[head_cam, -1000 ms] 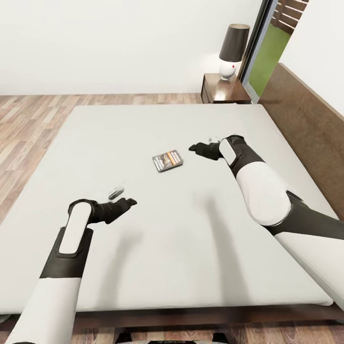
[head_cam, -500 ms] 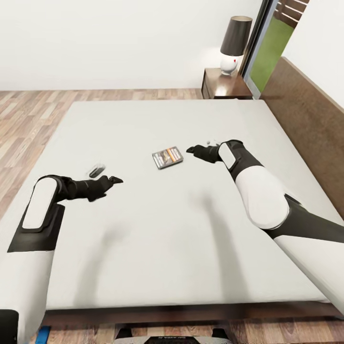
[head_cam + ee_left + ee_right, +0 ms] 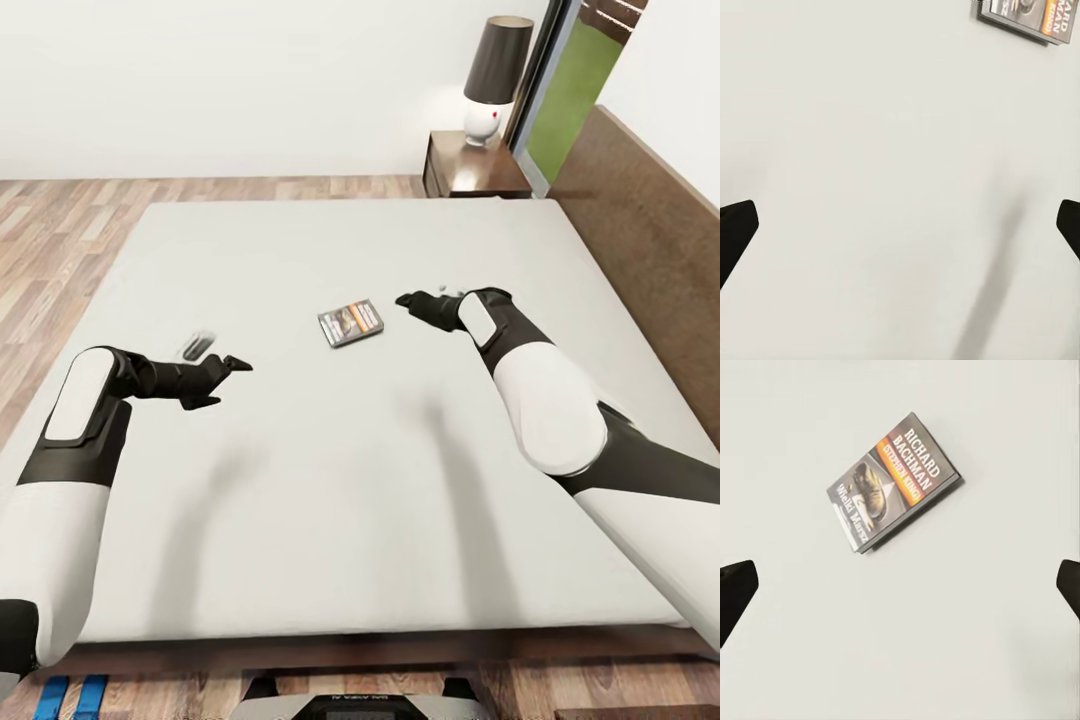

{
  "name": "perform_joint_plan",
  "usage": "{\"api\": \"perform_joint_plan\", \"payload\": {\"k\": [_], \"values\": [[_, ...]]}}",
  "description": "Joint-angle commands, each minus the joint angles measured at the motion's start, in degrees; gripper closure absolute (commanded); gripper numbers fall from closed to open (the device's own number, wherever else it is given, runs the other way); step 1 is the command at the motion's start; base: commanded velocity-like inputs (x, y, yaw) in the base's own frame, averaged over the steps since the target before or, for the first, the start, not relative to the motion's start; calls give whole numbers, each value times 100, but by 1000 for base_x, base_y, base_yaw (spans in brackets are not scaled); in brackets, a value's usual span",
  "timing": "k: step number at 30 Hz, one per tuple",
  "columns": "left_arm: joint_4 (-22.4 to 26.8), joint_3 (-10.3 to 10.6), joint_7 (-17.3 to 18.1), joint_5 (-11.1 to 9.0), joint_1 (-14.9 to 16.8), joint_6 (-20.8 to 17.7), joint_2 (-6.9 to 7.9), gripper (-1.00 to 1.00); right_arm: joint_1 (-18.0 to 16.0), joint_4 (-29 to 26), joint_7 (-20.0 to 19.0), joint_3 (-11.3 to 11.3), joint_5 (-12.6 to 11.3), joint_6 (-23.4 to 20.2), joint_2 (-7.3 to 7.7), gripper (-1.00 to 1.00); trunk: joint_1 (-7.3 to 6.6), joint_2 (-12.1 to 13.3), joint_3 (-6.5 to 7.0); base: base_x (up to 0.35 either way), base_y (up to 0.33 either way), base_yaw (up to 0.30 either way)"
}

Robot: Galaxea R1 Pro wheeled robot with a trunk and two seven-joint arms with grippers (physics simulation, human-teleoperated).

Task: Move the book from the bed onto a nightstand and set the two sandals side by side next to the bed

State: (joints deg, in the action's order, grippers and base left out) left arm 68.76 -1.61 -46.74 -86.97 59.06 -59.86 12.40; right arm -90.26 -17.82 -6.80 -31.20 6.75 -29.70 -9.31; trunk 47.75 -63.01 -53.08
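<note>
The left gripper [image 3: 232,371] has swung outward toward the mattress's left edge, leaving the wide-open right gripper [image 3: 408,300] beside the small grey orange-banded paperback [image 3: 351,323] mid-mattress, likely for the pickup.

A bedroom in a home is shown. The scene is dominated by a large low bed [image 3: 330,500] with a plain pale grey-white mattress, a dark brown wooden frame and a brown headboard [image 3: 655,260]. Beyond the bed's far corner, a low dark brown glossy nightstand [image 3: 475,175] is set against the white wall, and a white-based lamp with a dark shade [image 3: 490,80] is placed on it. Brown wood-plank flooring [image 3: 50,240] is seen beside the bed, and a tall dark-framed window [image 3: 565,85] next to the nightstand.
</note>
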Motion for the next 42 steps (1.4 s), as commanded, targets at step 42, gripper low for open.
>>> {"api": "perform_joint_plan", "payload": {"k": [42], "values": [[1653, 28, -614, -1134, 28, -5, 183, -100, -134, 43, 460, -27, -701, 551, 17, -100, 0, -3, -374, 0, 0, 0]]}}
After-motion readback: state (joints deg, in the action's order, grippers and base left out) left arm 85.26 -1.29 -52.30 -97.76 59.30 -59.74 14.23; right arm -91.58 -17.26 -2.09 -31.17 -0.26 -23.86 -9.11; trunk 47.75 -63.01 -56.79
